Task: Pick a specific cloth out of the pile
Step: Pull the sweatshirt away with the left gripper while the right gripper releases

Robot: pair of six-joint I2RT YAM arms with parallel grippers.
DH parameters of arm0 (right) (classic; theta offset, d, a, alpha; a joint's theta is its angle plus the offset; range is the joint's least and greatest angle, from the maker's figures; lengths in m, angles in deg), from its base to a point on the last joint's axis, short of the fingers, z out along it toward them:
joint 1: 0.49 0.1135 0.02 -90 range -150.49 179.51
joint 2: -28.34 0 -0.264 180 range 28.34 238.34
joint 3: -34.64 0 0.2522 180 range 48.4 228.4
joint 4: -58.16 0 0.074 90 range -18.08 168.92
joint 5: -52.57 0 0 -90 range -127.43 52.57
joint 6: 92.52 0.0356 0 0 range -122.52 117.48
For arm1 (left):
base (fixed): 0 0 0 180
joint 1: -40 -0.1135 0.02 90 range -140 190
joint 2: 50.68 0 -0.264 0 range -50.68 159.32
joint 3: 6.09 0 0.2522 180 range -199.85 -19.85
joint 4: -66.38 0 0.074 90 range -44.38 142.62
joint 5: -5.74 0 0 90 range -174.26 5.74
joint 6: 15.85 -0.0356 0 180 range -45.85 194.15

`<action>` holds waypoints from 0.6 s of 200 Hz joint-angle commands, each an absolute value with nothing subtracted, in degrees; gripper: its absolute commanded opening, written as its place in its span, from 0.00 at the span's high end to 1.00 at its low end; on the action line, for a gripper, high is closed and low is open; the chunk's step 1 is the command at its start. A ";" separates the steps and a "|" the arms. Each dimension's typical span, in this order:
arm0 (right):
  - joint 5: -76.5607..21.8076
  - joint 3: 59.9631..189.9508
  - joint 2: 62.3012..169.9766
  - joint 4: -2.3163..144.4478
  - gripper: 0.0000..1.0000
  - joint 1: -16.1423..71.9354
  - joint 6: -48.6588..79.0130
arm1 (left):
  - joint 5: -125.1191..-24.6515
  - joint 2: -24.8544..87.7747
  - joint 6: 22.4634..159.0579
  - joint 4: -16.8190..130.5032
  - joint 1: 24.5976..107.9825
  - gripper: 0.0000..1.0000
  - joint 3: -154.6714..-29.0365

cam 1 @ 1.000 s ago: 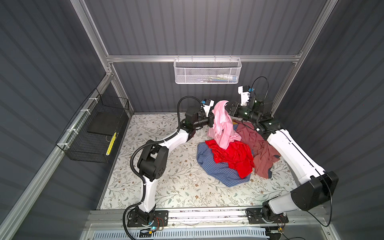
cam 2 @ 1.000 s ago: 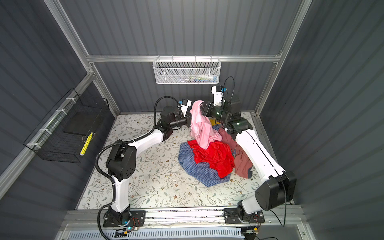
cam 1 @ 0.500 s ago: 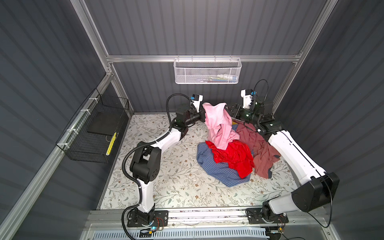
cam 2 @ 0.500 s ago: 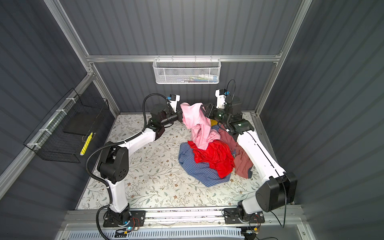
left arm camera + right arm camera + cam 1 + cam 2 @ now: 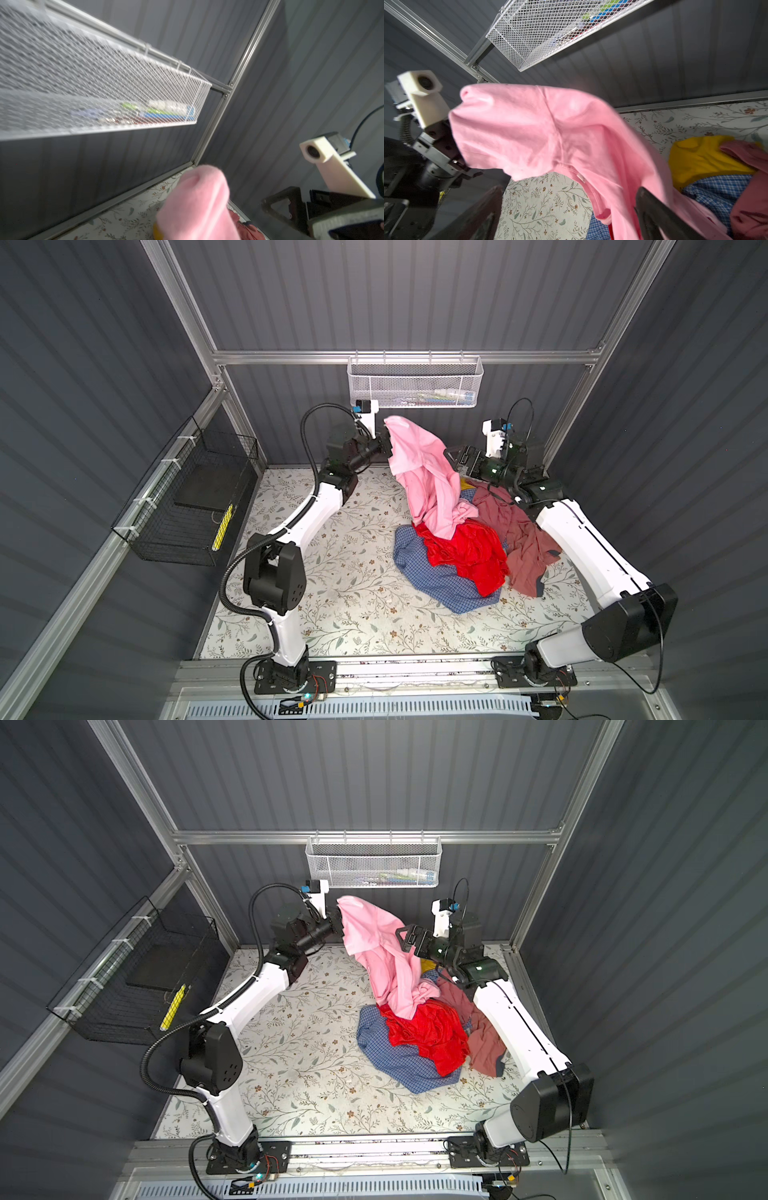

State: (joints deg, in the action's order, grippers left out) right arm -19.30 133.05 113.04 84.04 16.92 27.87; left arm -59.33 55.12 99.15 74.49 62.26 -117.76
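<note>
Toward the lower right of both top views, the pile is lying on the floral mat. A bright red piece is sitting on top of a blue checked piece, and a dusty rose-brown garment is spreading to their right. In the right wrist view a mustard yellow piece is showing at the right edge.

From the pile's far side the cloth is hanging as a pale pink drape, its lower end resting on the red piece and its top corner lifted at upper centre. The left gripper is pinching that corner, jaws closed on the fabric. Just right of the drape, the right gripper is standing with jaws spread wide and gripping nothing — whether a finger is brushing the fabric I cannot tell.

Behind them, a white mesh basket is hanging on the back wall.
</note>
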 commanded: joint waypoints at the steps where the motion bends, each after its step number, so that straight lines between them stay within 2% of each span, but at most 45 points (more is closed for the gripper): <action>1: -20.81 134.87 113.77 85.46 0.01 16.92 26.39 | -62.65 51.81 93.41 67.19 61.58 1.00 -124.18; 61: -22.55 134.65 113.38 87.28 0.01 16.83 24.91 | -73.16 48.61 83.20 55.26 60.06 1.00 -132.70; 120: -22.49 134.80 113.43 87.13 0.01 16.83 24.30 | -82.30 47.40 79.86 48.84 55.18 1.00 -139.86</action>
State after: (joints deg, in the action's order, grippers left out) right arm -22.25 133.20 113.22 86.99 16.92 25.42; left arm -76.55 50.05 83.06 51.50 57.26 -135.92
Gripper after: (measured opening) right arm 0.991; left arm 0.051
